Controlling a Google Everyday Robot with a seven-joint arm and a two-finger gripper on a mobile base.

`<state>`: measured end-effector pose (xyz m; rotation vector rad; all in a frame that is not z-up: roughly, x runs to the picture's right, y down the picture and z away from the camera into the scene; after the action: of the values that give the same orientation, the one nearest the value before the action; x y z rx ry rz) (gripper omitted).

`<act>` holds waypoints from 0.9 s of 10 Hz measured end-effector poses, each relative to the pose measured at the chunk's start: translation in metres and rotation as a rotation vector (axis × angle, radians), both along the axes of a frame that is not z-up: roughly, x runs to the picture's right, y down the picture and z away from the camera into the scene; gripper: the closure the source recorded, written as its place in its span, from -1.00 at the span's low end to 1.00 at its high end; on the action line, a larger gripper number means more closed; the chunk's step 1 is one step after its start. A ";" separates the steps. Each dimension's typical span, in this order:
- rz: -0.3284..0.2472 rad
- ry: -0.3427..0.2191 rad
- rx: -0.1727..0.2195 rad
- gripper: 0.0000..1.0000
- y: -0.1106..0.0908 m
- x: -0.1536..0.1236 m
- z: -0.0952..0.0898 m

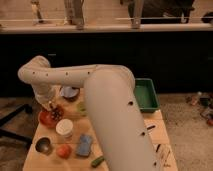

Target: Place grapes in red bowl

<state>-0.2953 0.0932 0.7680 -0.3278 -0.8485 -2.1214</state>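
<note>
1. Camera view: the white arm [95,85] reaches across the wooden table [120,160] toward its far-left side, and the gripper [51,106] hangs right over the red bowl [45,119].
2. The grapes [56,113] sit at the gripper's tip, at about 2 o'clock inside the bowl's rim (whether they rest on the bowl's floor or hang just above it is unclear). The pincer is closed, apparently clamped on the grapes.
3. Around the bowl: a white cup [64,128] at 4 o'clock, a metal cup [43,145] at 6 o'clock, an orange-red fruit [63,150] beyond the cup, and a dark bowl [69,92] at 1 o'clock.
4. Progress: the carry looks finished; what remains, by my judgement, is letting go and lifting clear.
</note>
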 end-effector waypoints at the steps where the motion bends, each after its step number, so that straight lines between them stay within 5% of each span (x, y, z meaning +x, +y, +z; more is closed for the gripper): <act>1: -0.005 0.000 -0.005 1.00 0.002 -0.001 0.001; 9: -0.016 -0.027 -0.066 1.00 0.012 -0.026 0.015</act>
<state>-0.3216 0.1054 0.7829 -0.3418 -0.9366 -2.1200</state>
